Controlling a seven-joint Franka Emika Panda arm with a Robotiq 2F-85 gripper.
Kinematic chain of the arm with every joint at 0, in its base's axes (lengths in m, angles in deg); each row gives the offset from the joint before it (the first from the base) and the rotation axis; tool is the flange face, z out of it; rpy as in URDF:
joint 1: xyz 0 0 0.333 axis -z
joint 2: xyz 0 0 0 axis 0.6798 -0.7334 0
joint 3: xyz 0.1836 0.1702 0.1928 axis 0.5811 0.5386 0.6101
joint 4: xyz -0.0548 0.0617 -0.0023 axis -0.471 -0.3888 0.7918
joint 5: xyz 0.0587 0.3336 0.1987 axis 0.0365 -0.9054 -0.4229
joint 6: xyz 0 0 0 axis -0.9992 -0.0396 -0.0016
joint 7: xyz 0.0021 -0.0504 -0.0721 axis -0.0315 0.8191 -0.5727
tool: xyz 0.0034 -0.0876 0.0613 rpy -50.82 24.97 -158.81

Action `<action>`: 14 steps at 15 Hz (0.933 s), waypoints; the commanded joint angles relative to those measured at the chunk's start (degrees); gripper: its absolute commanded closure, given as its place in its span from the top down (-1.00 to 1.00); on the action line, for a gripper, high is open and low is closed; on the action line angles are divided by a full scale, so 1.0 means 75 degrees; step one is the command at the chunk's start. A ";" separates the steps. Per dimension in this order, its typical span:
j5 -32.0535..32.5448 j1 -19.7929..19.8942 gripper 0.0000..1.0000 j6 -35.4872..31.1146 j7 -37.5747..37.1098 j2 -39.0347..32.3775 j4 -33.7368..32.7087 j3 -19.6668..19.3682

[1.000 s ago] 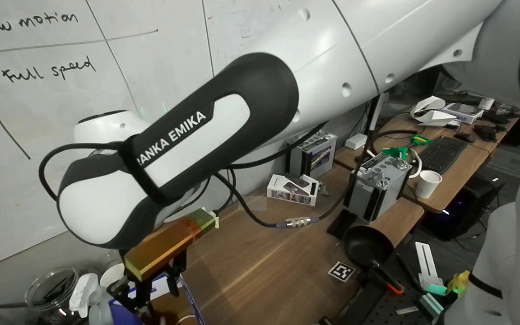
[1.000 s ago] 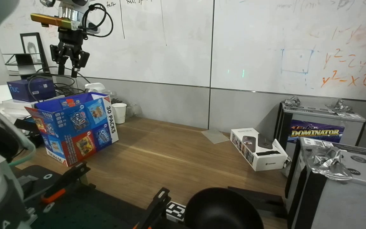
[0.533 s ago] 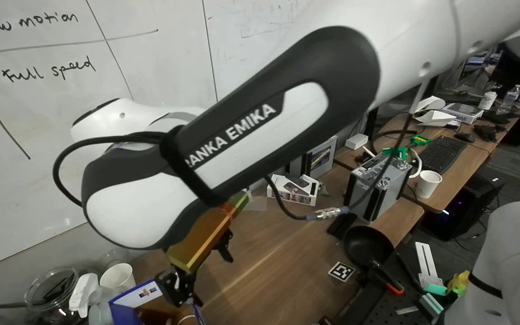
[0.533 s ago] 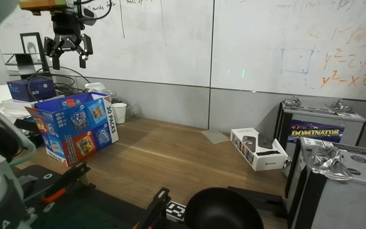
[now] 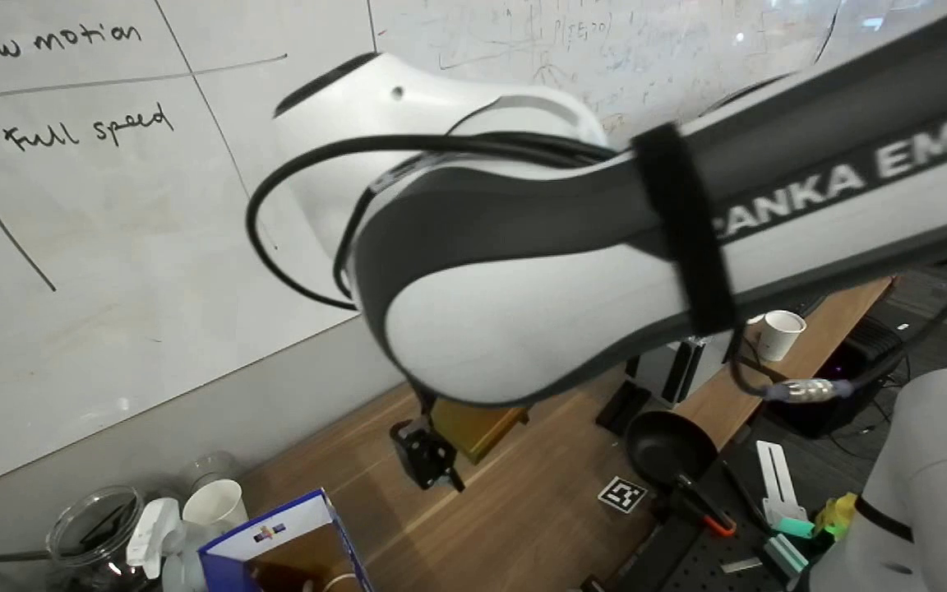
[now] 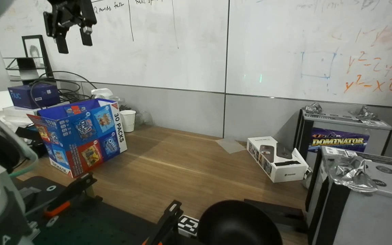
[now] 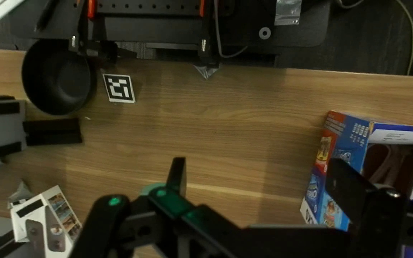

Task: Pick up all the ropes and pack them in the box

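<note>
The box, a blue carton with snack pictures and an open top, stands on the table: box [image 6: 80, 146] in an exterior view, box [image 5: 305, 520] in another angle, box [image 7: 351, 143] at the right of the wrist view. Pale ropes [image 7: 394, 166] lie inside it, mostly in shadow; a cream rope loop [image 5: 342, 577] shows within the opening. No rope is seen on the tabletop. My gripper [image 6: 74, 41] hangs high above the table with its fingers spread and nothing between them. In the wrist view, the gripper [image 7: 258, 163] has bare wood between its fingertips, and one finger overlaps the box in the picture.
A black pan [image 7: 57, 79] and a printed marker [image 7: 118, 88] sit near the table's edge. A white phone carton [image 6: 277, 159] and grey batteries [image 6: 362, 197] stand at one end. Beside the box are a paper cup [image 5: 216, 503], a spray bottle [image 5: 153, 534] and a clear jar [image 5: 95, 526].
The gripper's fingers have spread wider since one second ago. The arm has risen and swung away from above the box toward the table's middle. The box has stayed put.
</note>
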 commanded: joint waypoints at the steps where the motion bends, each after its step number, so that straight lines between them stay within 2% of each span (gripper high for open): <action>1: -0.0107 -0.0034 1.00 -0.0118 -0.0363 0.1931 0.1286 -0.0529; 6: 0.0366 -0.0162 1.00 0.0319 0.0345 0.4056 0.2576 -0.1379; 9: 0.0168 -0.0009 1.00 0.0447 0.0327 0.5305 0.3367 -0.1641; 10: -0.0216 0.0669 1.00 0.0517 0.0992 0.5578 0.3482 -0.1241; 11: -0.0063 0.0720 1.00 0.0956 0.1418 0.5251 0.2960 -0.1283; 14: 0.0353 0.1093 1.00 0.0910 0.2873 0.5513 0.3106 -0.1582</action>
